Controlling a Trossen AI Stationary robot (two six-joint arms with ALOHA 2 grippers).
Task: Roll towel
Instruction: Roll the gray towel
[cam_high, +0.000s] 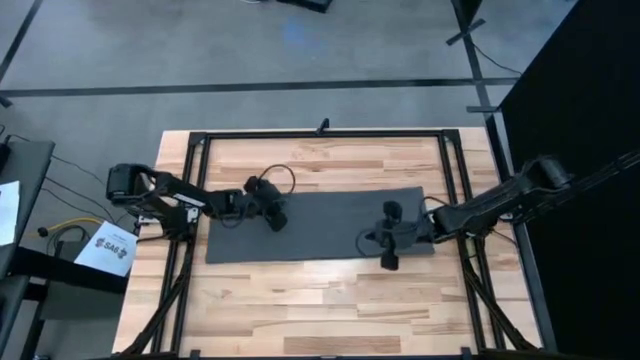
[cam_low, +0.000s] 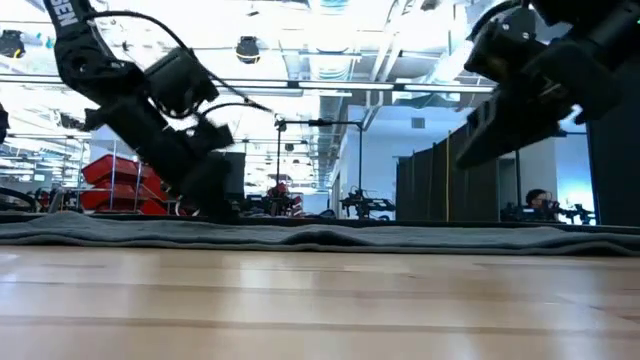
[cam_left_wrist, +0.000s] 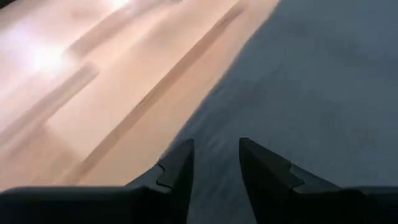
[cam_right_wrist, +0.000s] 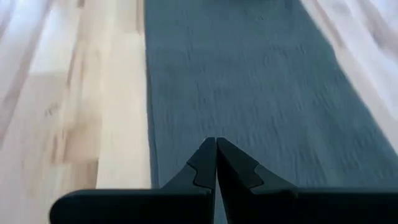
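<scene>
Grey towel (cam_high: 325, 225) spread flat on a pale wooden table (cam_high: 330, 300), an arm over each end.

The table has a black frame (cam_high: 320, 134) round it and stands on a grey floor with dark tape lines; beyond it the low view shows a bright hall with ceiling lights, red shelving and dark partitions. A white sheet (cam_high: 103, 247) beside the table carries print (too small to read). The left gripper (cam_left_wrist: 214, 163) sits low over the towel's left end, fingers slightly apart, holding nothing. The right gripper (cam_right_wrist: 216, 163) hangs over the right end, fingers pressed together, empty.
</scene>
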